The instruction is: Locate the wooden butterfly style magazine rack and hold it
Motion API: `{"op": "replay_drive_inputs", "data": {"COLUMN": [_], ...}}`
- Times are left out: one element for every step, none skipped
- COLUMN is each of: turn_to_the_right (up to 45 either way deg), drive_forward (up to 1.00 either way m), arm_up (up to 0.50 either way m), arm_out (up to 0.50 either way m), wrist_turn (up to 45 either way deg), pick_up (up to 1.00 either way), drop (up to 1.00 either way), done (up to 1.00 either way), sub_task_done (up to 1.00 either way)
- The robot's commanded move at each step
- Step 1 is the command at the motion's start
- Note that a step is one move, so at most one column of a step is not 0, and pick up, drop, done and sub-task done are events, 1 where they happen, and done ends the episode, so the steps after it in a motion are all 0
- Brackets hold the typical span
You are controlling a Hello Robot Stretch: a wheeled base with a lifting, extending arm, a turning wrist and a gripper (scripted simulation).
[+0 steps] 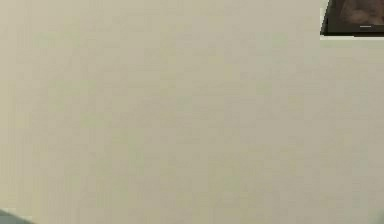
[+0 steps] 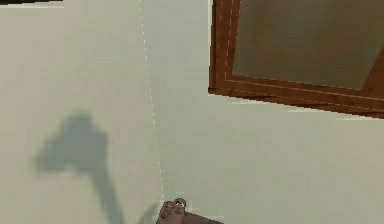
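A wood-framed panel (image 2: 300,88) hangs on the pale wall (image 2: 80,60). Below its left edge sits a small brown thing (image 2: 178,212) with a metal loop. I cannot tell the gripper's state.

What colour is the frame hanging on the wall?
The frame is reddish-brown with a thin pale inner line; the arm side view shows it best.

The arm (image 2: 188,213) barely pokes above the arm side view's bottom edge, its dark end's jaws indistinct.
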Motion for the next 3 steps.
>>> {"op": "replay_drive_inputs", "data": {"turn_to_the_right": [0.0,0.0,0.0], "drive_forward": [0.0,0.0,0.0], "arm_up": [0.0,0.0,0.0], "arm_out": [0.26,0.0,0.0], "wrist_turn": [0.0,45.0,45.0], "pick_up": [0.0,0.0,0.0], "drop": [0.0,0.0,0.0], "done": [0.0,0.0,0.0], "sub_task_done": [0.0,0.0,0.0]}}
